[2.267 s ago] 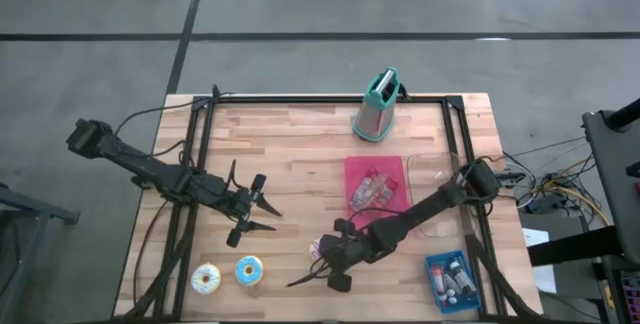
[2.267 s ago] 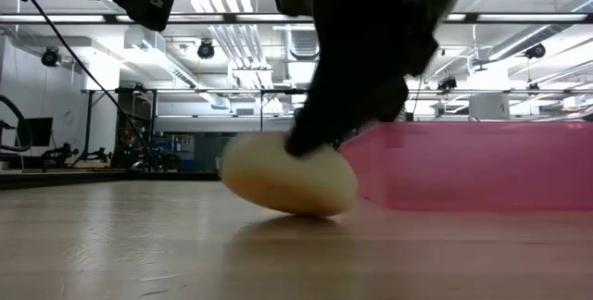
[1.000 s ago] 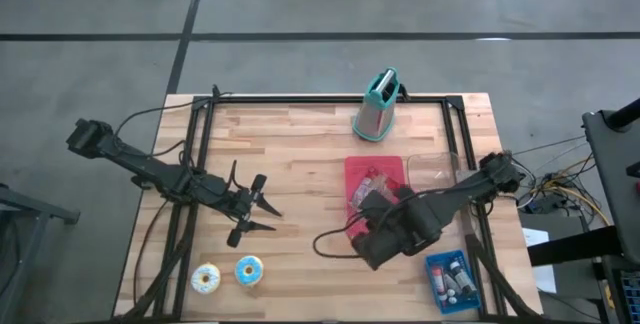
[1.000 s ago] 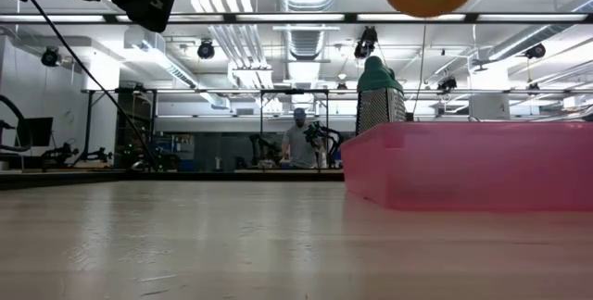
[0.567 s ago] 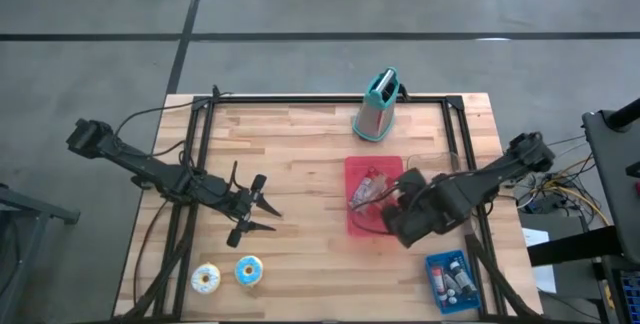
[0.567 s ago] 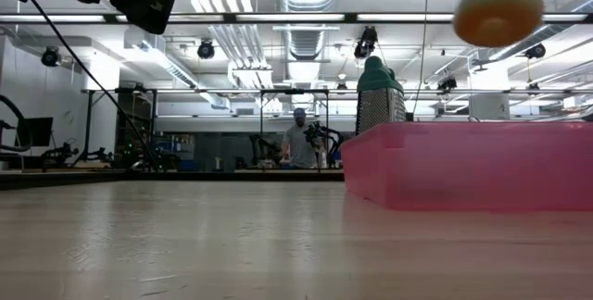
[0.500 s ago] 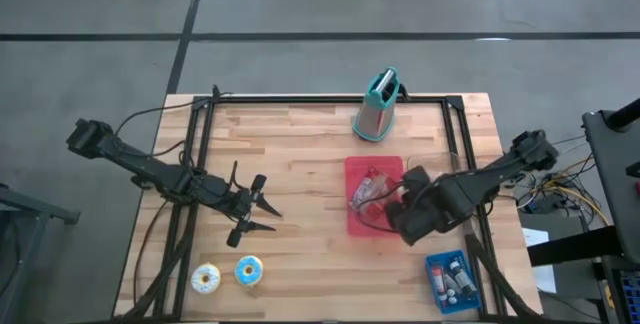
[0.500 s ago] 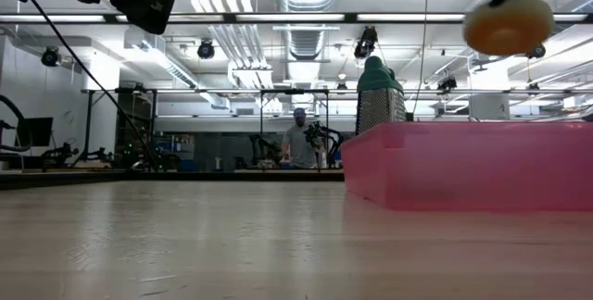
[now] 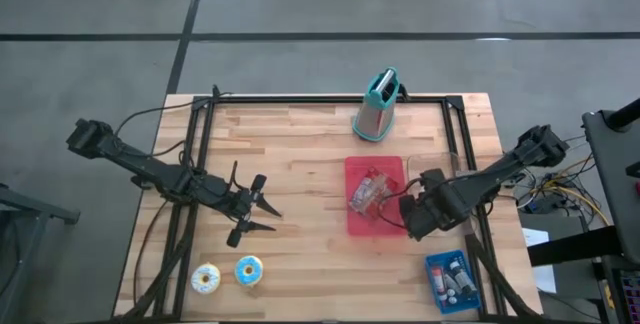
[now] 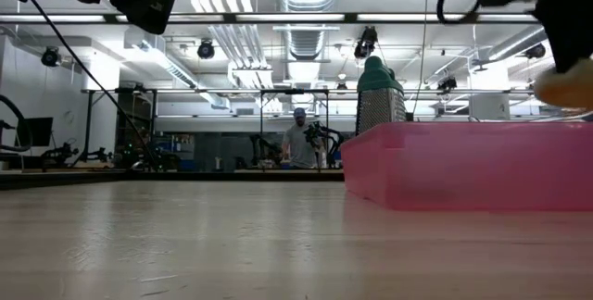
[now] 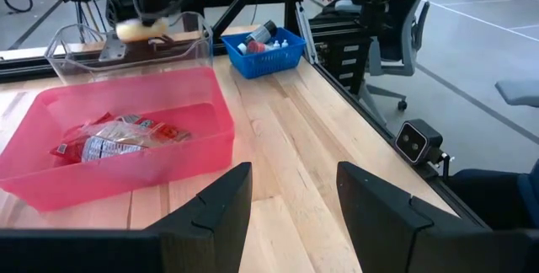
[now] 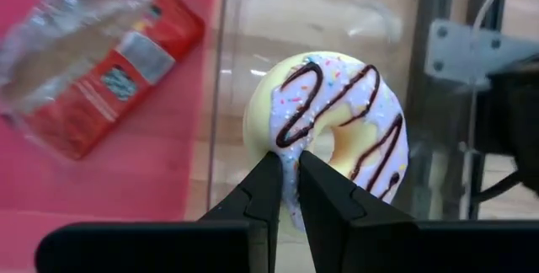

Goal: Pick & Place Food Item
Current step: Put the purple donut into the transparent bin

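Our right end effector (image 12: 286, 193) is clamped on the doughnut (image 12: 337, 130) above the clear bin (image 9: 440, 169); our left end effector (image 11: 290, 201) waits with fingers apart.

Doughnut (image 12: 328, 142) in my right end effector (image 12: 285, 176): pale lilac icing, dark chocolate zigzag stripes, tiny coloured sprinkles, cream dough; bin (image 9: 352, 196): translucent pink; packets (image 11: 114, 139) inside it: red and silver; grater (image 9: 377, 106): teal top, grey metal body; basket (image 9: 437, 291): blue; bench (image 9: 300, 159): pale striped wood; my fingers (image 12: 260, 195): black.
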{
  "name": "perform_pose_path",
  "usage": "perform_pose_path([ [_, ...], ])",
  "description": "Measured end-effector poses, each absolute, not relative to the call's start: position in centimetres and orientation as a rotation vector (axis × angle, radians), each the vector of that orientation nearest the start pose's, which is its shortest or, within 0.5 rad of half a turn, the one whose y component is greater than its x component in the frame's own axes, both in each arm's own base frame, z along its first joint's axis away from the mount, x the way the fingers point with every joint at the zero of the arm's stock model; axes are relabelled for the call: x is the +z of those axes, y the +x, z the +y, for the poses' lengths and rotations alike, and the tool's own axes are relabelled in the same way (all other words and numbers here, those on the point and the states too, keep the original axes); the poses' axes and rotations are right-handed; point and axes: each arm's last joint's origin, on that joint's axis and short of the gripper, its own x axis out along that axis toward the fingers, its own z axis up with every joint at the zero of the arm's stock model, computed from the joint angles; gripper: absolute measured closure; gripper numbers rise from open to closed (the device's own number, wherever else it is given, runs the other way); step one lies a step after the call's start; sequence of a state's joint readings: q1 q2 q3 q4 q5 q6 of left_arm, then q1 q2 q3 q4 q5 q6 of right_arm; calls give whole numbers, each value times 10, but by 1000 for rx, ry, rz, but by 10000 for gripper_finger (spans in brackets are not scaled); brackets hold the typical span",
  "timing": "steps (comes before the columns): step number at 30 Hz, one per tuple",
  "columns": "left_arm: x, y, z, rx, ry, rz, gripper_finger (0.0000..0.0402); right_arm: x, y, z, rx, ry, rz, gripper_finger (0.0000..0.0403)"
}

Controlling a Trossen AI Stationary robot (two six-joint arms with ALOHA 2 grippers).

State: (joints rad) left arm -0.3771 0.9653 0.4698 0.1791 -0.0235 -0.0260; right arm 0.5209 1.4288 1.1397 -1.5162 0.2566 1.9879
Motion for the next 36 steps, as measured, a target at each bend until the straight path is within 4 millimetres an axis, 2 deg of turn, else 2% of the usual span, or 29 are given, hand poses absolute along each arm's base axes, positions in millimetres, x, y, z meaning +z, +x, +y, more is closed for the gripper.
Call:
perform_pose_path([
  [7, 227, 191, -75, -347, 38, 316, 220, 219, 185, 99, -1297, 856, 1109, 367],
  [12, 227, 191, -75, -347, 38, 316, 220, 202, 181, 97, -1296, 865, 1130, 367],
  [16, 227, 191, -75, -347, 38, 316, 220, 193, 175, 96, -1314, 885, 1204, 367],
  [24, 227, 191, -75, -347, 38, 316, 220, 177, 178, 98, -1229, 938, 1206, 367],
  [36, 227, 191, -75, -347, 38, 316, 220, 175, 177, 97, -1234, 940, 1200, 363],
])
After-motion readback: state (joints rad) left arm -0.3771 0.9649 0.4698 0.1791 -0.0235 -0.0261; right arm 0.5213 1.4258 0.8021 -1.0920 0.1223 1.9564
